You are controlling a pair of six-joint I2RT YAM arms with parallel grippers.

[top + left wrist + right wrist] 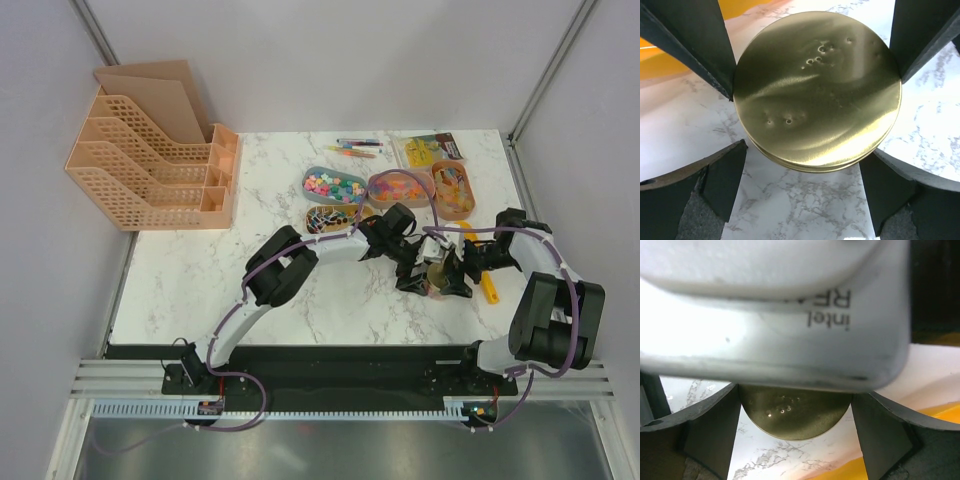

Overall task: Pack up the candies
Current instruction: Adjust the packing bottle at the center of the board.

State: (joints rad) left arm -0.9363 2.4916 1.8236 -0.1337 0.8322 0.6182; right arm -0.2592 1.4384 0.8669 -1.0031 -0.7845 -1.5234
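A round gold lid [817,90] sits on a clear jar between both grippers and also shows in the top view [437,272] and the right wrist view [792,415]. My right gripper [795,395] is shut on its sides at the widest part. My left gripper [805,150] is open, with its fingertips [737,155] beside the lid's near rim. The candies lie in four oval trays at the back: pink, green and yellow [335,186], orange and pink [398,185], mixed [452,187] and wrapped ones [325,218].
A yellow-orange scoop [488,287] lies right of the lid, under the right arm. Thin coloured pens [355,149] and a flat packet [430,149] lie at the back. Peach file racks [150,165] stand at the far left.
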